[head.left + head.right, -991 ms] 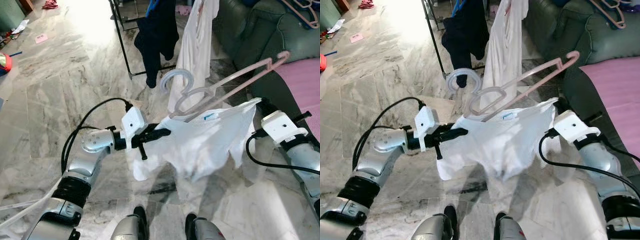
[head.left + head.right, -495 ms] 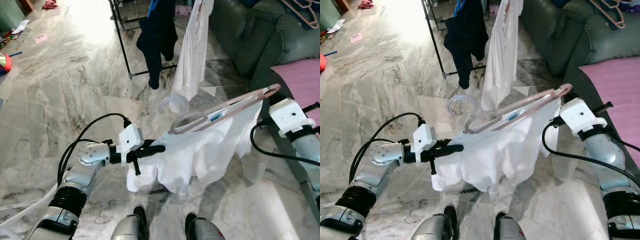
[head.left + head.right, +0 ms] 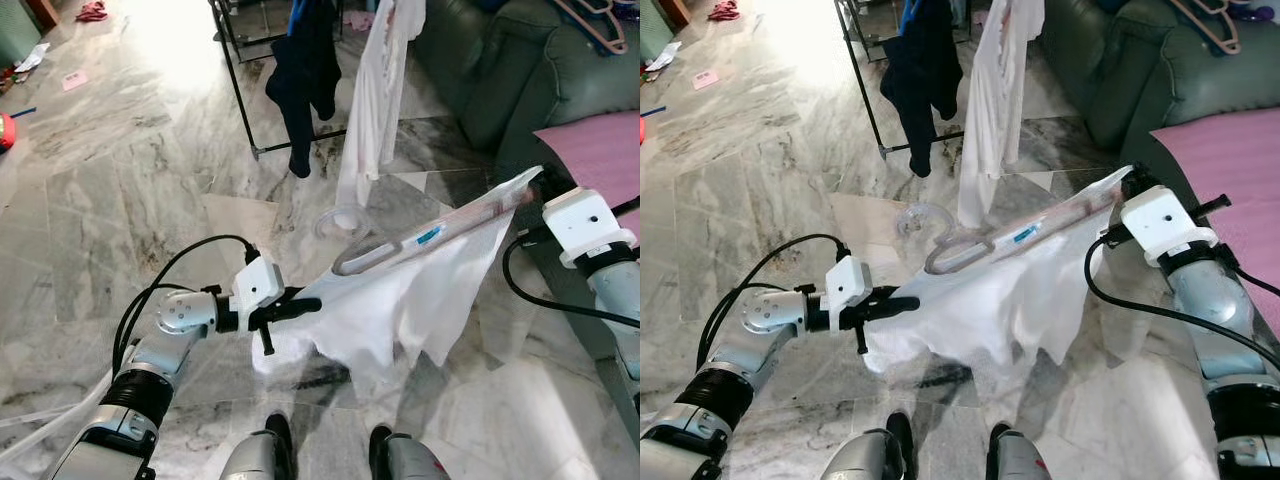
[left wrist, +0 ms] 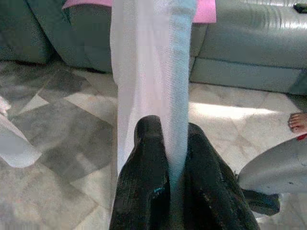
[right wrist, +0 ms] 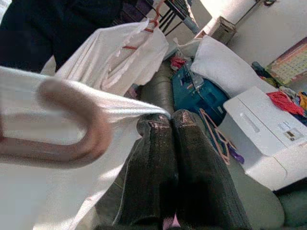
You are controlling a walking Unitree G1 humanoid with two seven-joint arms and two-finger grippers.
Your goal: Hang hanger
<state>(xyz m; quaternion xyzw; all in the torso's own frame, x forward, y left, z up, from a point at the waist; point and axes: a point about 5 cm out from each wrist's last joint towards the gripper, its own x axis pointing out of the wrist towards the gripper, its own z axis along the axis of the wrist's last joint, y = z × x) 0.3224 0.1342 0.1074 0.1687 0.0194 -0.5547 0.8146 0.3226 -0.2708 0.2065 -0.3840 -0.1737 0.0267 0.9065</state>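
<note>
— Item one, pink hanger [image 3: 430,235]: location?
— Threaded inside the white shirt [image 3: 400,300], slung between both grippers above the marble floor [image 3: 120,180]; its hook points toward the clothes rack [image 3: 240,80].
— Left gripper [image 4: 168,158]?
— Fingers pressed together, pinching the shirt's upper edge.
— Right gripper [image 5: 170,129]?
— Fingers closed on the shirt at the hanger's far end, beside the green sofa [image 3: 510,70].
— Rack contents?
— One dark garment [image 3: 305,70], one white garment [image 3: 375,90], both hanging.
</note>
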